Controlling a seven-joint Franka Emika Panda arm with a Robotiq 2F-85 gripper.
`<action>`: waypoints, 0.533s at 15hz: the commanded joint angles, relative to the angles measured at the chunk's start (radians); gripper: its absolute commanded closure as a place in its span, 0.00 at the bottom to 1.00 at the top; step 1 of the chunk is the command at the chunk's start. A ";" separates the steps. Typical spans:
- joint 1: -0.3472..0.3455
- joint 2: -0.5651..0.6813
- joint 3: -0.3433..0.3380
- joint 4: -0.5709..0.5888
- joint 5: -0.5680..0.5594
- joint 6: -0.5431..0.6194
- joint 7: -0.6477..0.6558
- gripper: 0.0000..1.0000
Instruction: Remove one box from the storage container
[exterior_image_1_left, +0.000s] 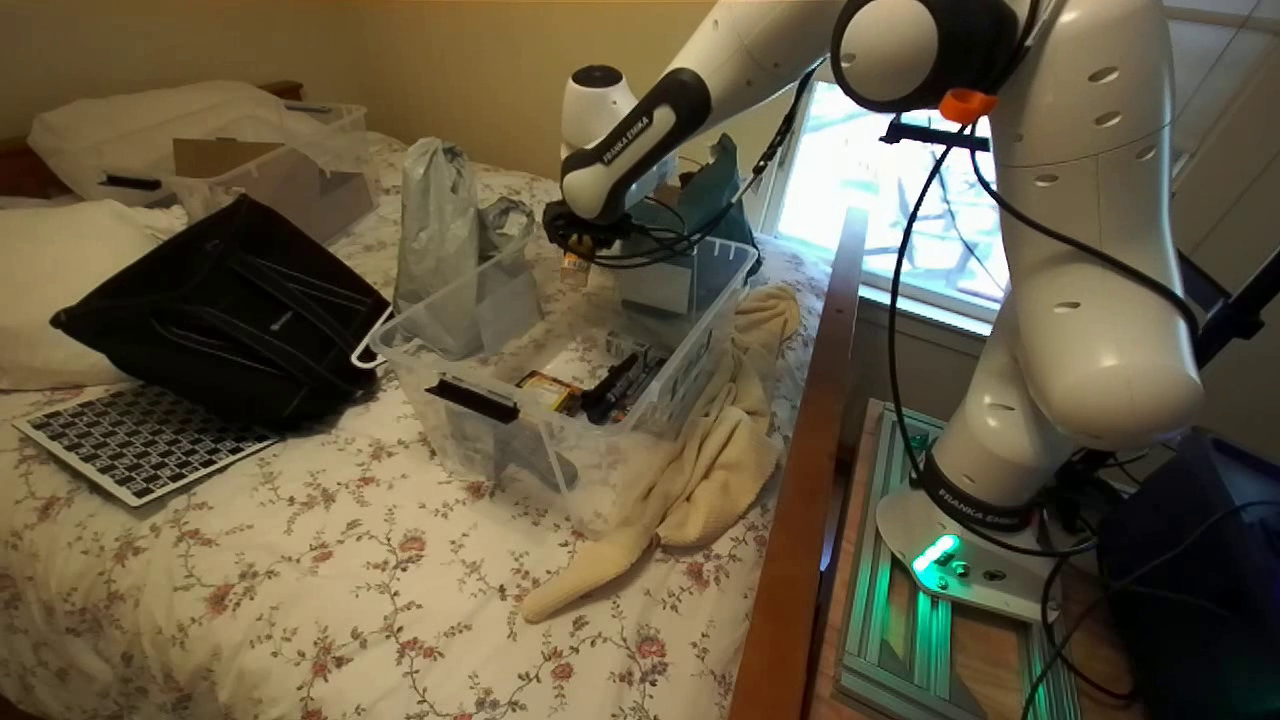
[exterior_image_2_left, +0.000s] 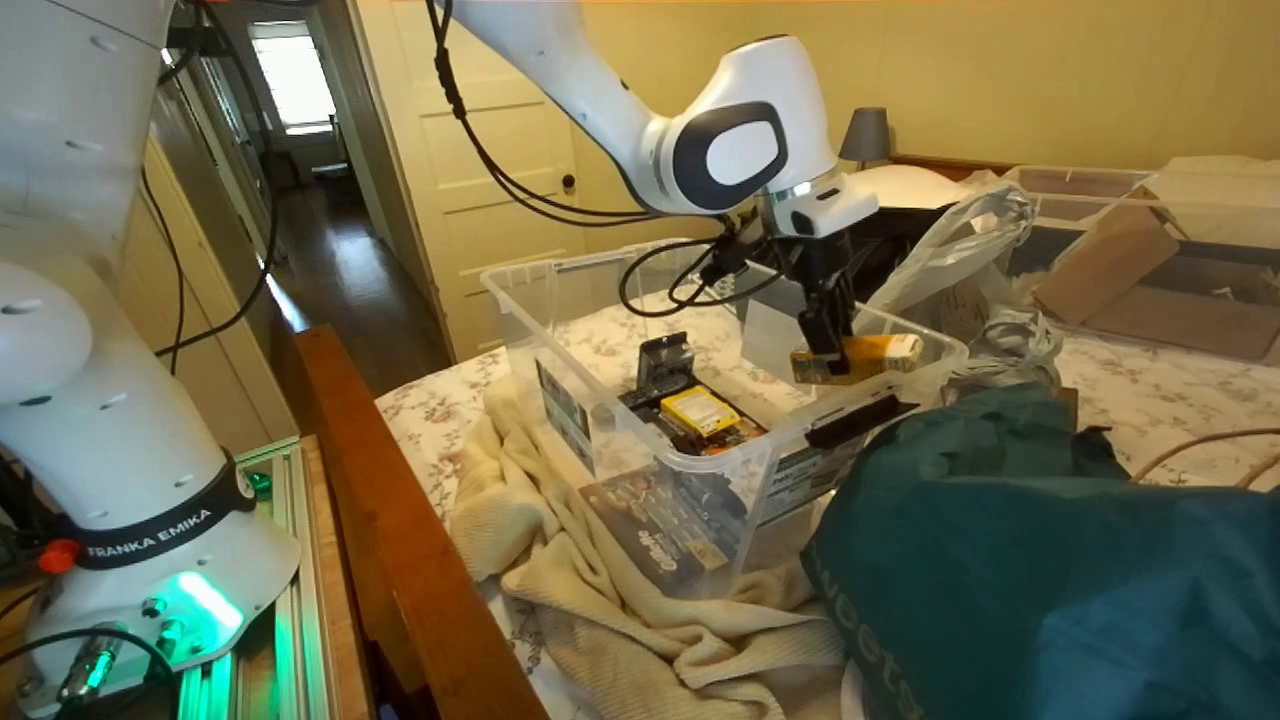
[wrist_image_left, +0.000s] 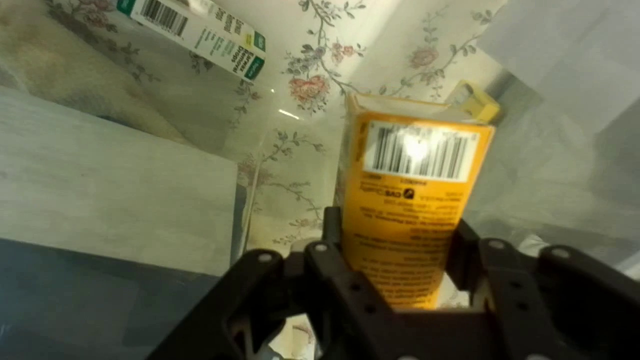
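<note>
The CVS box (wrist_image_left: 412, 200) is bright yellow-orange with a white barcode patch and rows of tiny dark words; the claw (wrist_image_left: 397, 240) is clamped on its two sides and holds it up off the bottom of the clear plastic bin (exterior_image_2_left: 630, 440); I cannot tell if it clears the rim; only the wrist view shows the barcode, and the words on a white and green earwax drops box (wrist_image_left: 205, 35); in an exterior view, a yellow box (exterior_image_2_left: 700, 412) lies in the bin.
</note>
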 joint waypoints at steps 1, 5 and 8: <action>0.006 -0.056 -0.006 -0.038 -0.065 0.054 0.047 0.77; 0.008 -0.078 -0.012 -0.034 -0.099 0.085 0.058 0.77; 0.003 -0.092 -0.005 -0.029 -0.098 0.115 0.051 0.77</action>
